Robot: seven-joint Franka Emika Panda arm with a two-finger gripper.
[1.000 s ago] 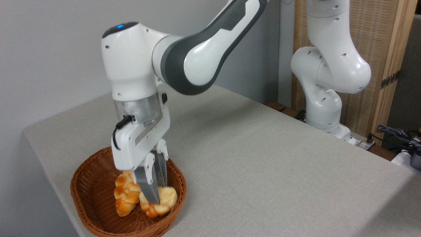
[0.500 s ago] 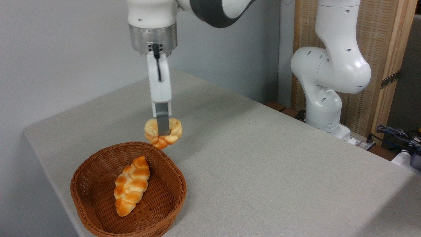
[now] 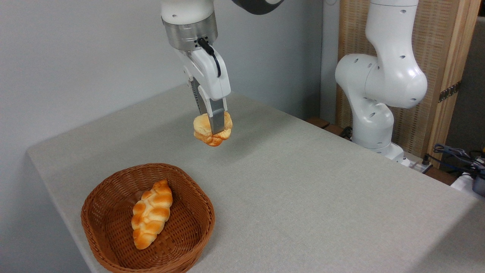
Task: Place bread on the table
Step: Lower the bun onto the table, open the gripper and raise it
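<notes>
The bread (image 3: 204,129), a small round pale-yellow bun with an orange-brown base, hangs in the air above the grey-beige table (image 3: 303,189), beyond the basket and to its right. My gripper (image 3: 212,129) is shut on the bread, pinching it from both sides, with the near finger covering its middle. The fingers point down and slightly toward the camera. The bun is well clear of the cloth below it.
A brown wicker basket (image 3: 113,246) stands at the table's near left corner and holds a braided golden-orange loaf (image 3: 151,214). The arm's white base (image 3: 375,113) rises at the table's far right edge. Cables (image 3: 458,157) lie beyond it.
The bun has come out of the basket in my gripper, first rising above the rim, then moving up and to the right over the table. The braided loaf stays in the basket.
</notes>
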